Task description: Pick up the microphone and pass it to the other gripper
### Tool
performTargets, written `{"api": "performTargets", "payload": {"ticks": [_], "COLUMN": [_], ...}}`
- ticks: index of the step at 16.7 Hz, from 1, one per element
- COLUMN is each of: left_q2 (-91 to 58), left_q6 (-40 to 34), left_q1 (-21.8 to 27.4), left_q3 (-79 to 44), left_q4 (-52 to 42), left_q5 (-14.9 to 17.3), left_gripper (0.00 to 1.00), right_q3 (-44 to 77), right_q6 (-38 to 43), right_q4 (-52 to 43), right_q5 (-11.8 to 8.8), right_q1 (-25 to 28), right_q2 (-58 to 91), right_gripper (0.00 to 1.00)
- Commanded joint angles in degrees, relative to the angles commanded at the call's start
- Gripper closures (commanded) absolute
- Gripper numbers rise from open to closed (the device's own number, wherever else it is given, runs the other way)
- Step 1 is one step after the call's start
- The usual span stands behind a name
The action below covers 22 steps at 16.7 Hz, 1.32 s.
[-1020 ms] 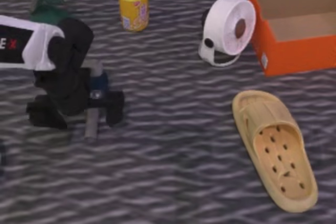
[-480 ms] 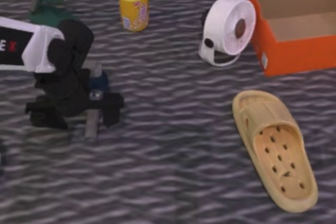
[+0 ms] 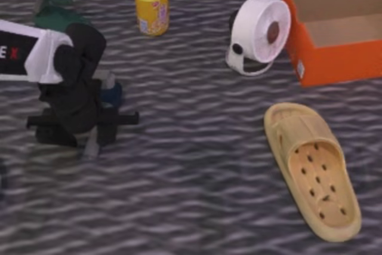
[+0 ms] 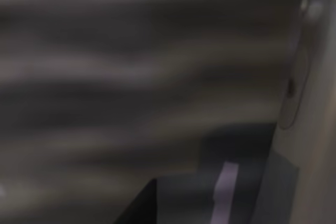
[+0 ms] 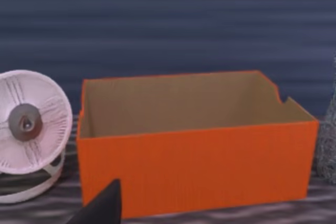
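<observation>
Left gripper (image 3: 83, 125) low at table's left side, fingers closed on the microphone (image 3: 102, 111). Mic handle pokes out below the fingers twd the near edge; navy head just past them, far side. Right arm not seen from top.

orange box (image 3: 325, 67), yellow canister (image 3: 151, 5), beige slipper (image 3: 313, 168)

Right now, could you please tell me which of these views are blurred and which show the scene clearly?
The left wrist view is heavily blurred, smeared bands of the tablecloth showing beside the microphone's handle and a gripper finger; the top view is fairly clear, though the left end effector hides most of the microphone; the right wrist view is sharpest, showing the orange box and white fan plainly.
</observation>
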<state>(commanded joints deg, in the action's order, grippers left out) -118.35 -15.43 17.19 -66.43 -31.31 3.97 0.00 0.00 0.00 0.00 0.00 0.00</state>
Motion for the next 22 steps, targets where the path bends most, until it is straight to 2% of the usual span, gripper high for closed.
{"api": "performTargets", "payload": {"ticks": [2,3,10,11,13,17,22], "left_q2": [0.0,0.0,0.0,3.03,3.16,4.76,8.81], "left_q6": [0.0,0.0,0.0,2.58,2.72,4.13,7.33], "left_q1": [0.0,0.0,0.0,-0.62,-0.63,-1.02,-2.14], "left_q3": [0.0,0.0,0.0,-0.49,-0.38,1.25,6.66], "left_q4": [0.0,0.0,0.0,-2.13,-1.45,6.78,27.77], "left_q5": [0.0,0.0,0.0,-3.72,-3.4,0.24,8.62], "left_gripper": [0.98,1.0,1.0,1.0,1.0,1.0,1.0], "right_q3": [0.0,0.0,0.0,0.0,0.0,0.0,0.0], "right_q6": [0.0,0.0,0.0,0.0,0.0,0.0,0.0], "right_q4": [0.0,0.0,0.0,0.0,0.0,0.0,0.0], "right_q5": [0.0,0.0,0.0,0.0,0.0,0.0,0.0], "right_q1": [0.0,0.0,0.0,0.0,0.0,0.0,0.0], "right_q2": [0.0,0.0,0.0,0.0,0.0,0.0,0.0], "right_gripper": [0.0,0.0,0.0,0.0,0.0,0.0,0.0]}}
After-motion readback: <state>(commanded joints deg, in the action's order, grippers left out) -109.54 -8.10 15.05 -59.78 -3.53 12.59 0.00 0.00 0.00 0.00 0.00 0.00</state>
